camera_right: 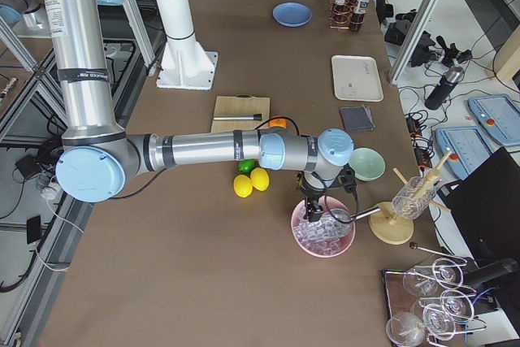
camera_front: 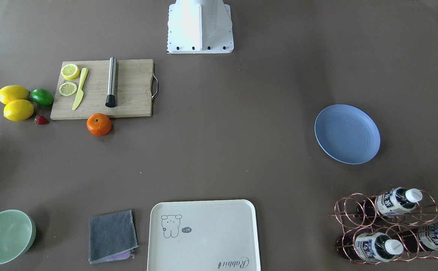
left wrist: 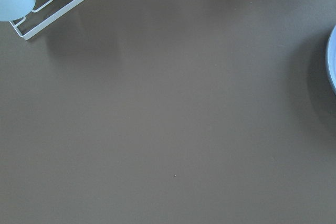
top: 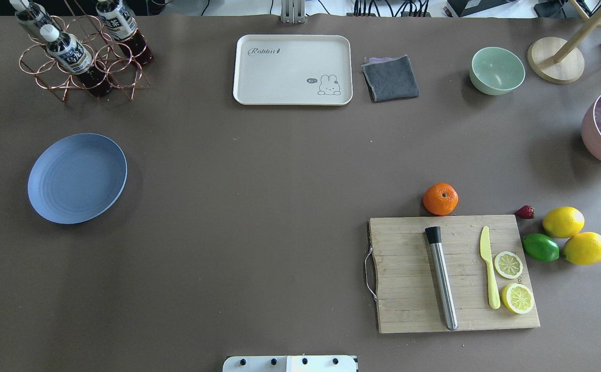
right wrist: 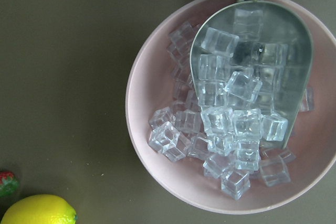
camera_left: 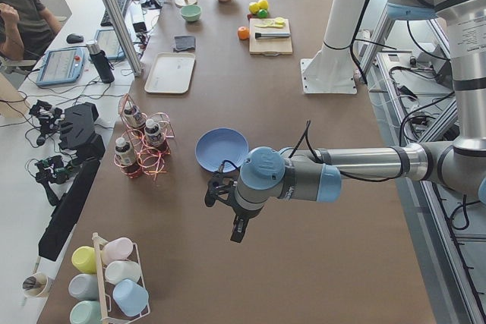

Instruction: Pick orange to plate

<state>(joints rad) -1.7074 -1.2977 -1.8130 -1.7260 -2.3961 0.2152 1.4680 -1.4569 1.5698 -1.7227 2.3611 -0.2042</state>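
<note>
The orange (top: 440, 199), small, round and bright, sat on the table (top: 280, 206) with its dark stem dot up, touching or just beside the far edge of a wooden cutting board (top: 404, 279). The periwinkle-blue plate (top: 77, 178), faintly ringed, lay flat, well apart from it.

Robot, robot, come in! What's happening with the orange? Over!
Left tool hangs near plate, right tool above ice bowl; open or shut unclear. Orange on table by cutting board, untouched. Plate bare.

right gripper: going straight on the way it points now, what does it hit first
Probably the ice cubes heaped in the metal scoop in the pink bowl: the right gripper points down over it; depth unclear.
</note>
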